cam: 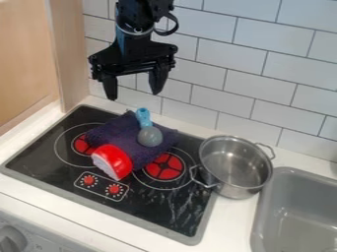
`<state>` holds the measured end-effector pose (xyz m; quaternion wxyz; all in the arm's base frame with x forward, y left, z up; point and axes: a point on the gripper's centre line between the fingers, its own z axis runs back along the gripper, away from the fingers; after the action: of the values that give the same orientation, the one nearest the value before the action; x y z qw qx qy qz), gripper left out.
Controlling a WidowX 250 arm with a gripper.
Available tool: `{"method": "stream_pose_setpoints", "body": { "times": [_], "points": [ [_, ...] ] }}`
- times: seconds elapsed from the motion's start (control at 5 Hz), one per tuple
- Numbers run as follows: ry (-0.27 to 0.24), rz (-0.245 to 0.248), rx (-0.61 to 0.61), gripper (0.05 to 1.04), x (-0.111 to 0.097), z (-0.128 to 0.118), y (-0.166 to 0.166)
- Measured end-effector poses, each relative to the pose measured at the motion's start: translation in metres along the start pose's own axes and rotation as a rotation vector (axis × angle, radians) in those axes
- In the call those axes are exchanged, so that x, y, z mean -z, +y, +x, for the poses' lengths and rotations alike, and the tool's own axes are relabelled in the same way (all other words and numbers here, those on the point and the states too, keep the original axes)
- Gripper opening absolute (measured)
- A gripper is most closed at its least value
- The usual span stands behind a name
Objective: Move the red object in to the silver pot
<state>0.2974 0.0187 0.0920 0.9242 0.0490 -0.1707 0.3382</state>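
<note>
Camera view is showing me the red object [117,160] lying on the stovetop [148,204] against the purple cloth [117,132], apart from the silver pot [230,184]. Farther back, I'm seeing the gripper [133,95] hanging released, its fingers standing wide apart.

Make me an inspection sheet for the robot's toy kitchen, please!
Surface: black stove with pale streaks, set in a white counter
Job's things: red object, white-faced, at the purple cloth's front edge; silver pot by the stove's right side
Clutter: purple cloth with a blue and grey toy on it
Gripper: open, above the stove's back
Cables: black loop beside the arm, maybe a cable
Surroundings: tiled wall, grey sink
</note>
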Motion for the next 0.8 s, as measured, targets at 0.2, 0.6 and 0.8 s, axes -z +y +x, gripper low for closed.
{"method": "stream_pose_setpoints", "body": {
  "times": [0.2,0.6,0.8],
  "points": [
    [0.045,0.04,0.009,0.999,0.012,-0.014,0.01],
    [0.048,0.075,-0.041,0.999,0.012,-0.029,0.027],
    [0.065,0.099,-0.062,0.999,0.014,-0.038,0.036]
  ]
}}
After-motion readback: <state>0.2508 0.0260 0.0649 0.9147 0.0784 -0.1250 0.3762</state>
